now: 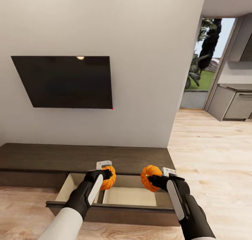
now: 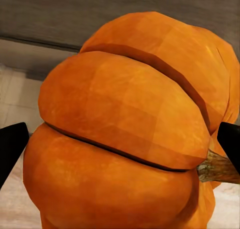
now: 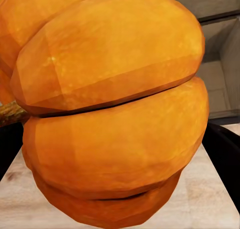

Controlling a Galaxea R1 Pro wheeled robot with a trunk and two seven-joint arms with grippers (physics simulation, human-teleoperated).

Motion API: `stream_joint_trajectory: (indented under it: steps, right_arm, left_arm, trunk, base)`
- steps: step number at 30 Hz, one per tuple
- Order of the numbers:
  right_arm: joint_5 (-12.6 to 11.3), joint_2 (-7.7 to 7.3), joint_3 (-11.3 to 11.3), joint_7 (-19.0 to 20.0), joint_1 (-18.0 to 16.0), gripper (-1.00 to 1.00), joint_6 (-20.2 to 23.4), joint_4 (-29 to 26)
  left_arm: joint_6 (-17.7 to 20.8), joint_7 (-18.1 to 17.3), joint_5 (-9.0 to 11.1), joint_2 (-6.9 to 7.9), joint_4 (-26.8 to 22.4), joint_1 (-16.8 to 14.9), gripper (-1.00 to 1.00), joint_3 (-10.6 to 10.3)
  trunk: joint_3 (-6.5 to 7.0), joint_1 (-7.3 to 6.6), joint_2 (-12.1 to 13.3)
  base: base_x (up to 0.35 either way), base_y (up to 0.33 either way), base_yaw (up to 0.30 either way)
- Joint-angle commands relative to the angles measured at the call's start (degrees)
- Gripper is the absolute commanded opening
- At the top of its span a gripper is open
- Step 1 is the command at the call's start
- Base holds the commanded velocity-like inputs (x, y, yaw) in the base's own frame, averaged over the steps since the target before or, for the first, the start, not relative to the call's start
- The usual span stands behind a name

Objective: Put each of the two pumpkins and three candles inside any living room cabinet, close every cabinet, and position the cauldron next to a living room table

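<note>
Pumpkins are held over the open drawer (image 1: 119,195) of the long, low, dark brown wooden cabinet (image 1: 84,158): one small ribbed orange pumpkin (image 1: 109,177) is clamped in the left end effector (image 1: 102,172), the other orange pumpkin (image 1: 150,177) in the right end effector (image 1: 158,178). The pale drawer interior looks empty where it can be seen. A drop could go wrong here, since the right pumpkin might be bounced off the drawer's edge onto the wooden floor (image 1: 210,152).

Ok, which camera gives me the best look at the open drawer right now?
The head view: the open drawer shows whole, pale inside, below both held pumpkins. The left wrist view gives a pale sliver of it beside its pumpkin; the right wrist view catches one corner.
</note>
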Motion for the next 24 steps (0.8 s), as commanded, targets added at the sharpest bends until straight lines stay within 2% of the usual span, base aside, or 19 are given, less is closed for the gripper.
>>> stream_joint_trajectory:
  steps: [1, 8, 9, 10, 14, 24]
  right_arm:
    - [0.0, 0.02, 0.0, -0.11, 0.0, -1.0, -0.02, -0.03]
    - [-0.07, 0.3, 0.04, -0.16, 0.02, -1.0, -0.05, -0.34]
    - [-0.07, 0.34, 0.06, -0.17, 0.0, -1.0, -0.06, -0.43]
    - [-0.08, 0.37, 0.08, -0.14, -0.02, -1.0, -0.06, -0.6]
    - [-0.08, 0.37, 0.11, -0.05, 0.02, -1.0, 0.01, -0.78]
    - [-0.08, 0.53, 0.35, 0.08, 0.01, -1.0, 0.11, -0.93]
  left_arm:
    - [-0.32, 0.09, -0.05, 0.0, 0.24, 0.0, -1.0, -0.15]
    - [-1.48, 0.14, -0.06, 0.0, 2.22, 0.0, -1.0, -0.45]
    - [-2.32, 0.14, -0.05, 0.0, 2.84, 0.0, -1.0, -0.46]
    - [-4.83, 0.14, -0.08, 0.0, 4.79, 0.0, -1.0, -0.67]
    - [-6.22, 0.14, -0.12, 0.0, 6.58, 0.0, -1.0, -1.91]
    - [-6.49, 0.14, 0.0, 0.0, 7.07, -0.02, -1.0, -2.59]
  trunk:
    - [-0.18, 0.22, -0.42]
    - [-1.44, 1.76, -3.23]
    - [-1.62, 1.98, -3.63]
    - [-1.8, 2.2, -4.03]
    - [-2.52, 3.08, -5.64]
    - [-4.31, 5.28, -9.65]
  base:
    - [0.0, 0.0, 0.0]
    - [0.0, 0.0, 0.0]
    - [0.0, 0.0, 0.0]
    - [0.0, 0.0, 0.0]
    - [0.0, 0.0, 0.0]
    - [0.0, 0.0, -0.015]
